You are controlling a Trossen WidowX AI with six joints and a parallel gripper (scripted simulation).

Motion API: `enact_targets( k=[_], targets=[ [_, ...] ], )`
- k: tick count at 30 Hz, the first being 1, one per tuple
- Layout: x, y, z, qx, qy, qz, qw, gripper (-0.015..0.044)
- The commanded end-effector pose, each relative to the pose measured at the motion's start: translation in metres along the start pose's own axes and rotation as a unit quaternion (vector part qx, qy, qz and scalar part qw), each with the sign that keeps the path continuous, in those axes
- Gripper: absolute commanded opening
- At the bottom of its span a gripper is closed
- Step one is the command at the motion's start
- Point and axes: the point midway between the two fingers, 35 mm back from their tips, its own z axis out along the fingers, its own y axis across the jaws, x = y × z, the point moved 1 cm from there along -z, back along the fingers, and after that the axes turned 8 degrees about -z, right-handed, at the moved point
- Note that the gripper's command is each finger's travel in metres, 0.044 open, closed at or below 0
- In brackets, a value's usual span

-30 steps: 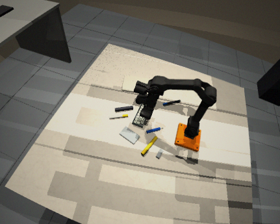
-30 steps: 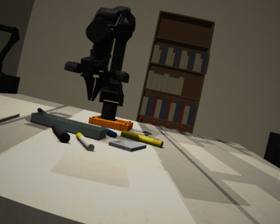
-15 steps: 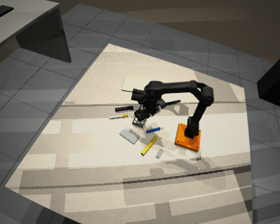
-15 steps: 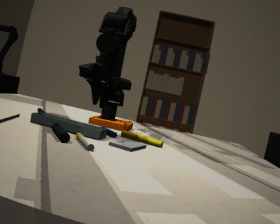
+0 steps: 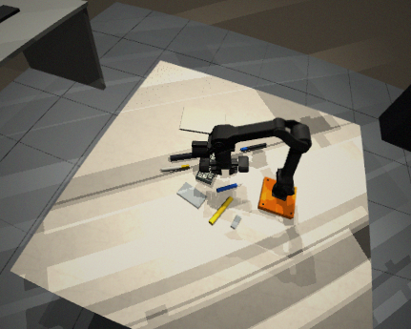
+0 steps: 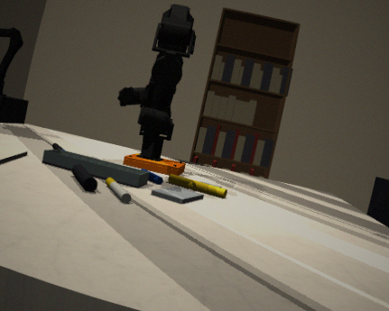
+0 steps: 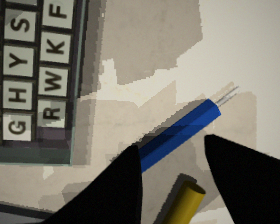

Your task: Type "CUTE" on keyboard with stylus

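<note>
The keyboard [image 5: 205,176] [image 6: 95,169] [image 7: 40,75] lies on the desk with pale lettered keys; only its end shows at the left of the wrist view. A blue stylus [image 5: 226,187] [image 6: 154,177] [image 7: 185,125] with a thin metal tip lies flat on the desk beside the keyboard. My gripper [image 5: 216,168] [image 7: 171,149] hangs above it, open, with one dark finger on each side of the stylus in the wrist view. The fingers hold nothing. In the exterior view the fingers are hard to tell apart from the dark arm.
A yellow marker [image 5: 220,210] [image 6: 198,186] [image 7: 182,202] lies close by the stylus. A grey pad [image 5: 192,195] [image 6: 177,194], a black marker [image 5: 180,156] [image 6: 84,178], a yellow-tipped pen [image 5: 174,168] [image 6: 118,189], another pen [image 5: 253,147] and a small eraser [image 5: 236,221] lie around. The orange arm base [image 5: 277,197] [image 6: 154,163] stands to the right.
</note>
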Motion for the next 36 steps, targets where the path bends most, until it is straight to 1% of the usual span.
enact_targets(
  k=[1,11,36],
  targets=[
    [0.0218,-0.0127,0.0126,0.065,-0.063,0.353,0.931,0.015],
    [0.0302,-0.0202,0.0171,0.067,-0.113,0.545,0.828,0.015],
    [0.0309,-0.0182,0.0211,0.067,-0.114,0.549,0.825,0.015]
  ],
)
